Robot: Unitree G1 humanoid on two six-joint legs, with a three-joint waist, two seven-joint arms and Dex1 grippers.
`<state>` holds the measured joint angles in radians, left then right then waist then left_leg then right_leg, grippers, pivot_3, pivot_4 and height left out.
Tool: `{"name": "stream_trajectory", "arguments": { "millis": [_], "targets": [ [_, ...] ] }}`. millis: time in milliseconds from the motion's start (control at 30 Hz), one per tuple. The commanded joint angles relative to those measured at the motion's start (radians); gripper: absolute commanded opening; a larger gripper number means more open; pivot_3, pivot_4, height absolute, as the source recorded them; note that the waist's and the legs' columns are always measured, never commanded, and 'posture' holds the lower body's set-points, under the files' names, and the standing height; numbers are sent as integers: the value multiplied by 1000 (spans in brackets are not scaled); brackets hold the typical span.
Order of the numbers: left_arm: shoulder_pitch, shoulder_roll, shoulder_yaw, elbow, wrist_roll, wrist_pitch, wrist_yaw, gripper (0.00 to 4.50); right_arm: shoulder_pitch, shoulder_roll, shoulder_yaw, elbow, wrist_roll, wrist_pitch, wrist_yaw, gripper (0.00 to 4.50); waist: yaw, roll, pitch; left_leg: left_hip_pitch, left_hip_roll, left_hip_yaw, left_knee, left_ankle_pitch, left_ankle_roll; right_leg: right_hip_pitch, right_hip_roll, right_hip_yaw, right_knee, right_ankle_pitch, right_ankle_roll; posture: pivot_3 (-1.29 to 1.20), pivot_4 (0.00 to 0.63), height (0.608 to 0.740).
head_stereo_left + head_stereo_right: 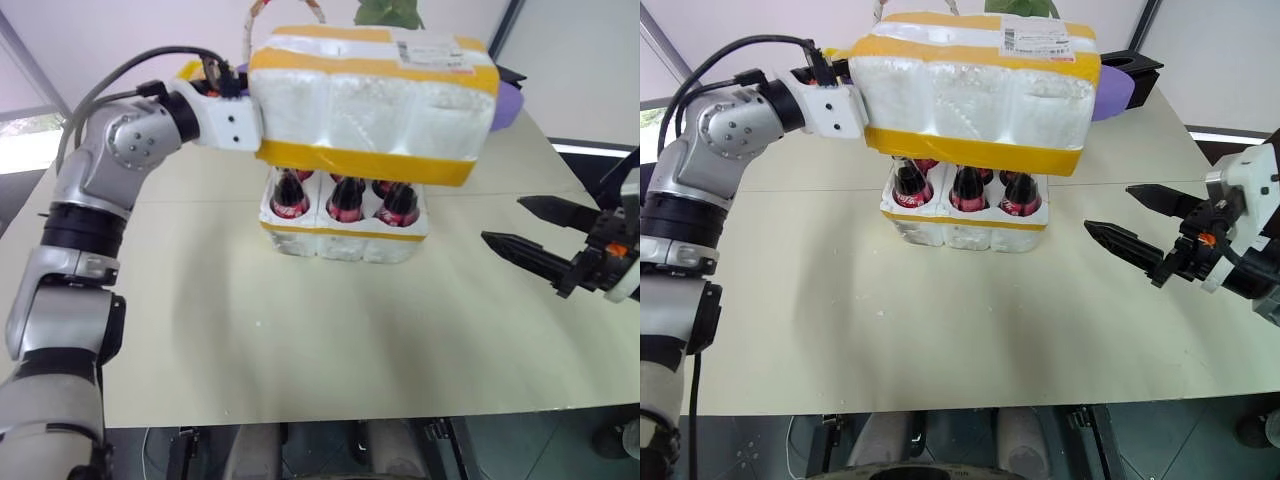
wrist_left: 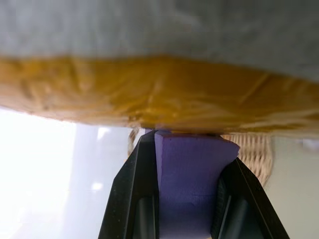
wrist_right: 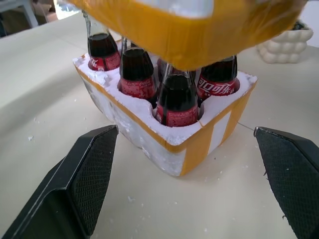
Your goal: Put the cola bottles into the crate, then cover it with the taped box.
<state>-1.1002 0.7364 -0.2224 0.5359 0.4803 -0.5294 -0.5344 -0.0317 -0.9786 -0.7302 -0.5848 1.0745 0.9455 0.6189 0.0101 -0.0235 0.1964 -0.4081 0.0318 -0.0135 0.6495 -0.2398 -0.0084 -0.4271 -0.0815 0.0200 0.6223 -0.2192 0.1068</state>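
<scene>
the right gripper (image 1: 1140,232) is nearest the head camera, at the right edge of the table (image 1: 940,340). its two black fingers (image 3: 79,179) stand spread wide and level, with nothing between them, pointing toward the crate (image 1: 965,232) but well apart from it.

the crate sits near the middle of the table, a low white foam tray with a yellow tape band. the cola bottles (image 3: 177,102) stand upright in its holes, red labels showing above the foam rim; their necks and caps are hidden by the box above.

the taped box (image 1: 372,100) is held in the air directly above the crate, slightly tilted, its lower yellow band down around the bottle necks and clear of the crate rim. a white shipping label (image 1: 432,52) lies on its top face.

the left gripper (image 1: 235,118) meets the box at its left end. its fingers (image 2: 137,194) are closed on a purple block under the yellow tape.

a purple object (image 1: 1110,88) and a wicker basket (image 2: 251,154) lie behind the box.
</scene>
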Motion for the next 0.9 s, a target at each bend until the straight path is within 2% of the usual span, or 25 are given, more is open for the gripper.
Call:
{"name": "stream_trajectory", "arguments": {
  "millis": [33,233,900],
  "targets": [
    [13,18,-23,-36,76,17,41,578,-14,-4,-23,-13,26,-12,-19,4500,1,0,0,0,0,0,0,0,0,0,0,0,0,0,0,0,150,740],
    [47,14,-23,-87,62,54,1,578,-41,-5,4,0,33,-21,-39,4500,-1,1,0,0,0,0,0,0,0,0,0,0,0,0,0,0,150,740],
    [199,122,33,-405,24,236,-158,578,-76,-7,68,43,4,-62,-15,4500,-6,1,-1,1,0,0,0,0,0,1,1,1,1,0,0,0,150,740]
  ]
}}
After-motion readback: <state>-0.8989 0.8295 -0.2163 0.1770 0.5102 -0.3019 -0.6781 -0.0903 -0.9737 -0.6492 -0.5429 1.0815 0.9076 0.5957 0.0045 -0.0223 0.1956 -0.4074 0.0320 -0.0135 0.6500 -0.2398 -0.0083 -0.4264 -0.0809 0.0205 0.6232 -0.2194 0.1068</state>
